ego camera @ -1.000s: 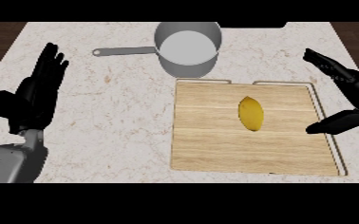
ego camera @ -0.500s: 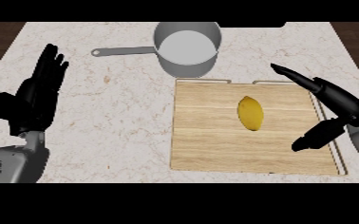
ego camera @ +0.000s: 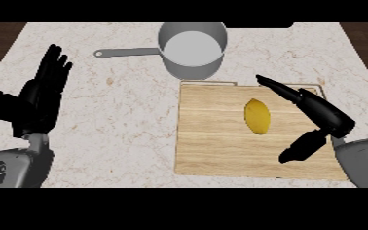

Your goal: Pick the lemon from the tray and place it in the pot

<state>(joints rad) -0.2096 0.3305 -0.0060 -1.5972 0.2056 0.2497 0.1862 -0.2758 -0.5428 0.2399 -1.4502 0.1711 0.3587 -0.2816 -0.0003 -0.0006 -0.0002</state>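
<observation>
**Q:** Pot status? Anything in it?

**Me:** Pot (ego camera: 192, 48) sits at the back of the counter (ego camera: 115, 107), handle sticking out to my left, and I only see its pale grey inside. The lemon (ego camera: 257, 116) is lying on the wooden tray (ego camera: 215, 151), near the tray's middle, long axis running front to back (tray is just in front of the pot).

**Q:** And your hands?

**Me:** My right hand (ego camera: 320, 109) is over the tray's right side, spread open, fingers pointing up-left past the lemon, thumb hanging lower down. It's near the lemon but not touching. My left hand (ego camera: 42, 100) rests open at the left edge, fingers up.
</observation>
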